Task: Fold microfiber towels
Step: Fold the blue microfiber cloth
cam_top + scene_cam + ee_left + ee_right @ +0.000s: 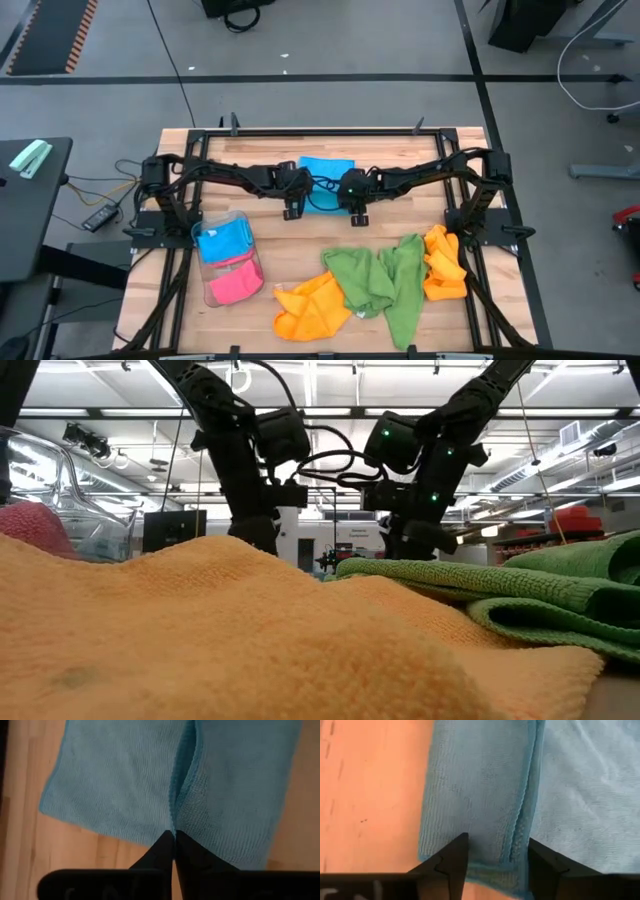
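Both grippers work the sky-blue towel (326,170) at the far middle of the surface (300,320): our left gripper (292,212) has its fingers pinched together at the towel's near edge, apparently nipping a ridge of cloth, while our right gripper (360,217) stands with fingers parted over a doubled edge, holding nothing. We judge a fold is just being laid. Next we should free the left pinch and lift clear without dragging the fold open. Green towels (375,280) and orange towels (310,305) wait near right.
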`<state>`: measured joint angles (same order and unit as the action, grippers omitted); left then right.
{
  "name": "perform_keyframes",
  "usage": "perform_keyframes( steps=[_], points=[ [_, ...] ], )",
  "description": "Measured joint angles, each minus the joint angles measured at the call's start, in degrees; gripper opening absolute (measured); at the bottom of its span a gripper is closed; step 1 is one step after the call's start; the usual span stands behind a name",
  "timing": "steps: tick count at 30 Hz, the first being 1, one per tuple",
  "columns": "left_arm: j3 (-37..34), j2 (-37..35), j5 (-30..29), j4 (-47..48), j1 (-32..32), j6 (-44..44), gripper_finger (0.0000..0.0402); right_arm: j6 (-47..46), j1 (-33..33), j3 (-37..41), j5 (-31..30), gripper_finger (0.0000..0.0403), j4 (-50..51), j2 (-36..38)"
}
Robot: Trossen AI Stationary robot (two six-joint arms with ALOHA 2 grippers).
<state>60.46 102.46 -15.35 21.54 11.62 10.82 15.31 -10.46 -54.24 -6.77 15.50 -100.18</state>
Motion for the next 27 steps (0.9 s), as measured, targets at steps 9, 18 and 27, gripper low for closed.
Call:
perform_keyframes(
  steps=[9,18,27],
  points=[
    [-0.04,1.94,-0.84,1.32,0.59,-1.61,0.0110,0.31,0.02,0.03,0.20,0.0182,0.82,-0.04],
    [0.03,-0.70,-5.51,2.35,0.13,-0.77,0.0161,0.33,0.02,0.03,0.20,0.0182,1.12,-0.04],
    [0.11,-2.52,-2.30,3.23,-1.89,6.61,0.0159,-0.57,-0.11,-4.10,-0.65,0.0182,7.74,0.15]
  ],
)
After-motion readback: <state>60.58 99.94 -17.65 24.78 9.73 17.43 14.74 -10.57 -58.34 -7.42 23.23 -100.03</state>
